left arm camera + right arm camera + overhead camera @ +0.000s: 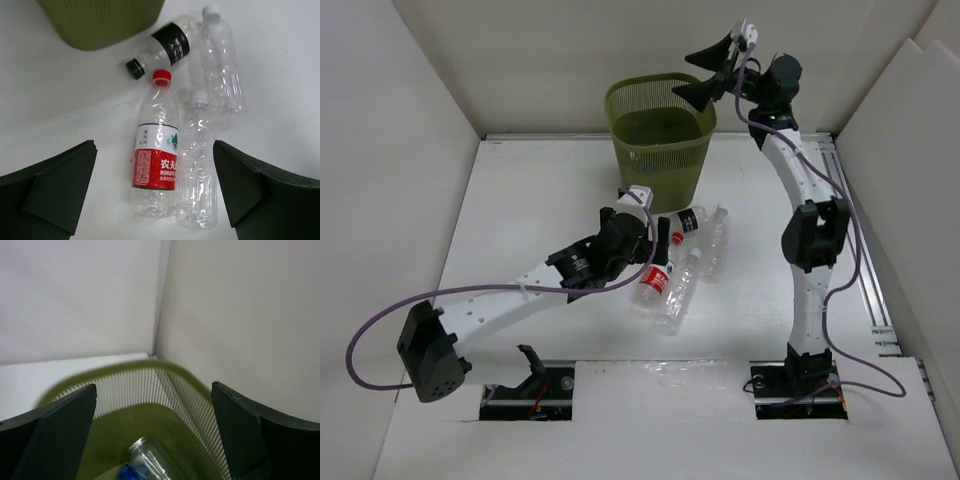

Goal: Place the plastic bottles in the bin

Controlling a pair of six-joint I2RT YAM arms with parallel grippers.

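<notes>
Red-white bottle: label reads NONGFU SPRING plus Chinese characters, red cap. It lies on the tabletop, framed between the fingers of the left pincer. Jaws spread wide, nothing gripped. Unlabelled bottle lies against its side. Black-label bottle (text unreadable) and another clear bottle sit beyond, near the bin. Right pincer is apart and empty above the bin; blue-label bottle is inside.

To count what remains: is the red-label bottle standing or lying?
Lying. The red-label bottle shows its whole side flat on the table.
</notes>
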